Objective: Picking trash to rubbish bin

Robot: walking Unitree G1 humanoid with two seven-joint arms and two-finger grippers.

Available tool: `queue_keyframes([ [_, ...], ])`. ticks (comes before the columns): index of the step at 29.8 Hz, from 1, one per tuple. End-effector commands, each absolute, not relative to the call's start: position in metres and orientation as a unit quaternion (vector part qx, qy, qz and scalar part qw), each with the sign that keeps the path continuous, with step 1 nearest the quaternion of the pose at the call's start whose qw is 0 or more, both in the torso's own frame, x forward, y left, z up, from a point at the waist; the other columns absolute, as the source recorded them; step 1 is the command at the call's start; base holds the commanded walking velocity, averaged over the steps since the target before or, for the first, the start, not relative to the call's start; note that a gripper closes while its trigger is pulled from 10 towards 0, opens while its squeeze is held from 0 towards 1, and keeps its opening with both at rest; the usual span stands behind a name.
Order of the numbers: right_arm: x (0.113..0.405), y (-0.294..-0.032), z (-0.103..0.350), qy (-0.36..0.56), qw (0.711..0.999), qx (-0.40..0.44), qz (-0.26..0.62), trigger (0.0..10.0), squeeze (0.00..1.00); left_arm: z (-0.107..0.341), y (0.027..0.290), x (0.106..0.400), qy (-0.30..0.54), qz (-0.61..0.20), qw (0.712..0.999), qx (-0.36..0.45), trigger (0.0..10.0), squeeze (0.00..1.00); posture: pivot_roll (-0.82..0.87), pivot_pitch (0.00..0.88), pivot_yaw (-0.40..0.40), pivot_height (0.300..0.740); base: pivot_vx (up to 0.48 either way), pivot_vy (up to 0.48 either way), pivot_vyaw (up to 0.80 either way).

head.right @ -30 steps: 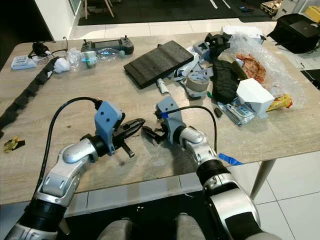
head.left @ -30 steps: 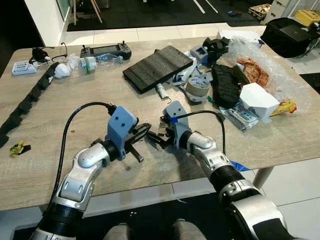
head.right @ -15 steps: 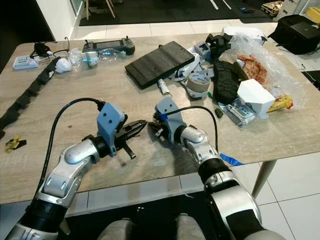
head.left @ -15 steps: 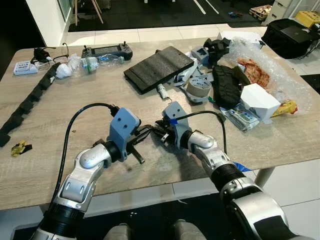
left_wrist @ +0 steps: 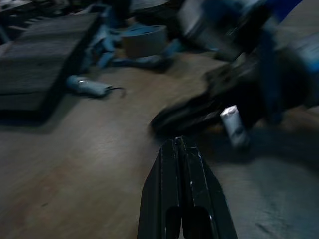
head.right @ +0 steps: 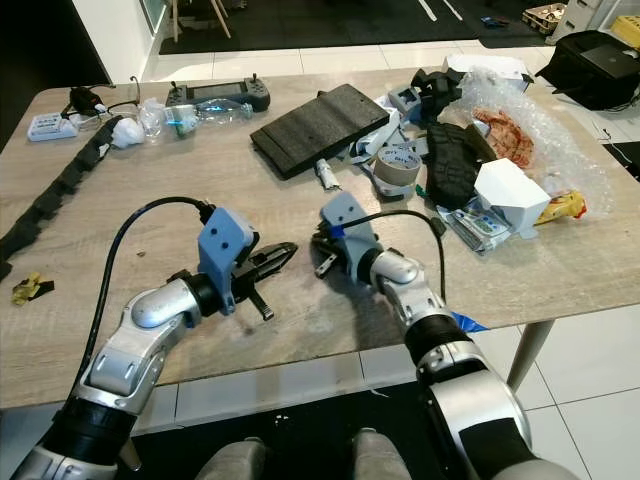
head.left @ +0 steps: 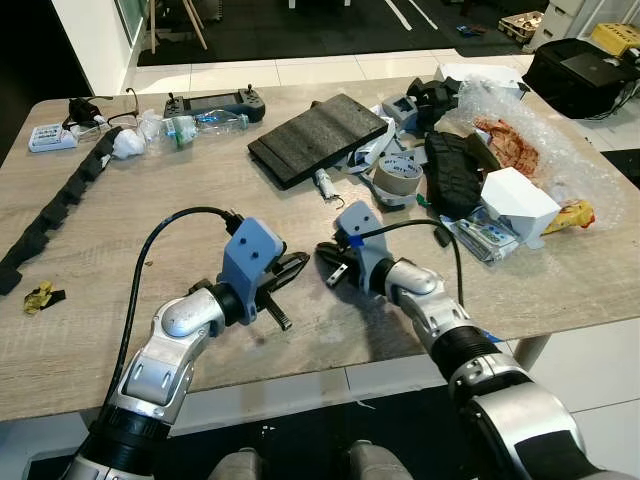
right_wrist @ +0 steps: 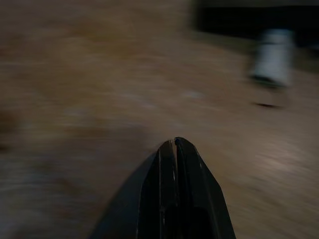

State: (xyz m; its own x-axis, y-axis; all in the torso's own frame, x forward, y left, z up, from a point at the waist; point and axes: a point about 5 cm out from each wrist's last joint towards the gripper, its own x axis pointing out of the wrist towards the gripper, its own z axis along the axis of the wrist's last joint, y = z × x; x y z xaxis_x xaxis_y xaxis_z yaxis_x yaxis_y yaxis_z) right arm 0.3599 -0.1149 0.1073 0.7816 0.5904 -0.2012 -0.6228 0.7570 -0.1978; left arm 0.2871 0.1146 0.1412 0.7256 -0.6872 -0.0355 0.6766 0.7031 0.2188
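Both arms are low over the near edge of the wooden table (head.left: 200,180), tips pointing at each other. The left gripper (head.left: 296,264) has its two black fingers pressed flat together, with nothing between them; the left wrist view shows that closed pair plainly. The right gripper (head.left: 326,254) looks just as tight in its own wrist view, fingers meeting in a single point over blurred wood.

A small flat light-grey metal plate with holes sits right beside the right gripper's fingers. In the left wrist view the same piece (left_wrist: 233,125) hangs off the dark shape of the other gripper, but whether it is pinched or merely lying against it, I cannot tell. It lies just ahead of the left gripper's tip, a little apart from it.

Farther back sits plenty of clutter: a black foam slab (head.left: 318,136), a roll of tape (head.left: 397,175), a crumpled plastic bottle (head.left: 195,124), a white box (head.left: 517,200) and, near the left edge, a yellow wrapper scrap (head.left: 40,296).
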Motion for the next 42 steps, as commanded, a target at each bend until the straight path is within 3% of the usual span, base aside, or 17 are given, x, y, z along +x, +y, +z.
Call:
queue_keyframes([
  [1, 0.372, -0.129, 0.132, 0.019, 0.955, -0.138, 0.261, 0.0, 0.00, 0.139, 0.126, 0.295, -0.022, -0.314, 0.941, 0.128, 10.0, 0.00, 0.02, 0.042, 0.002, 0.740, 0.000, 0.000, 0.00],
  [3, 0.377, -0.135, 0.144, -0.009, 0.965, -0.129, 0.230, 0.0, 0.00, 0.139, 0.131, 0.299, -0.023, -0.289, 0.948, 0.133, 10.0, 0.00, 0.02, 0.041, 0.002, 0.740, 0.000, 0.000, 0.00],
  [5, 0.383, -0.146, 0.178, -0.088, 0.981, -0.061, 0.160, 0.0, 0.00, 0.143, 0.144, 0.307, -0.030, -0.222, 0.967, 0.119, 10.0, 0.00, 0.02, 0.040, 0.003, 0.740, 0.000, 0.000, 0.00],
  [10, 0.373, -0.145, 0.219, -0.198, 0.967, -0.006, 0.161, 0.0, 0.00, 0.151, 0.157, 0.316, -0.034, -0.152, 0.983, 0.101, 10.0, 0.00, 0.02, 0.044, 0.000, 0.740, 0.000, 0.000, 0.00],
  [14, 0.369, -0.141, 0.226, -0.216, 0.962, 0.000, 0.166, 0.0, 0.00, 0.151, 0.159, 0.317, -0.034, -0.142, 0.982, 0.116, 10.0, 0.00, 0.02, 0.045, -0.002, 0.740, 0.000, 0.000, 0.00],
  [15, 0.363, -0.135, 0.229, -0.229, 0.959, 0.001, 0.170, 10.0, 0.00, 0.153, 0.162, 0.317, -0.038, -0.125, 0.984, 0.124, 10.0, 0.00, 0.02, 0.045, -0.004, 0.740, 0.000, 0.000, 0.00],
  [20, 0.348, -0.126, 0.216, -0.247, 0.960, -0.024, 0.127, 10.0, 0.00, 0.157, 0.174, 0.317, -0.053, -0.030, 0.992, 0.111, 10.0, 0.00, 0.01, 0.049, -0.009, 0.740, 0.000, 0.000, 0.00],
  [24, 0.344, -0.125, 0.210, -0.242, 0.963, -0.026, 0.118, 10.0, 0.00, 0.158, 0.172, 0.316, -0.059, -0.027, 0.992, 0.106, 10.0, 0.00, 0.02, 0.049, -0.010, 0.740, 0.000, 0.000, 0.00],
  [29, 0.328, -0.112, 0.179, -0.196, 0.974, -0.026, 0.113, 10.0, 0.00, 0.159, 0.153, 0.310, -0.073, -0.054, 0.990, 0.104, 10.0, 0.00, 0.01, 0.051, -0.011, 0.740, 0.000, 0.000, -0.80],
  [42, 0.321, -0.111, 0.162, -0.165, 0.980, -0.050, 0.095, 10.0, 0.00, 0.155, 0.145, 0.305, -0.077, -0.070, 0.987, 0.119, 10.0, 0.00, 0.02, 0.055, -0.011, 0.740, 0.000, 0.000, -0.80],
])
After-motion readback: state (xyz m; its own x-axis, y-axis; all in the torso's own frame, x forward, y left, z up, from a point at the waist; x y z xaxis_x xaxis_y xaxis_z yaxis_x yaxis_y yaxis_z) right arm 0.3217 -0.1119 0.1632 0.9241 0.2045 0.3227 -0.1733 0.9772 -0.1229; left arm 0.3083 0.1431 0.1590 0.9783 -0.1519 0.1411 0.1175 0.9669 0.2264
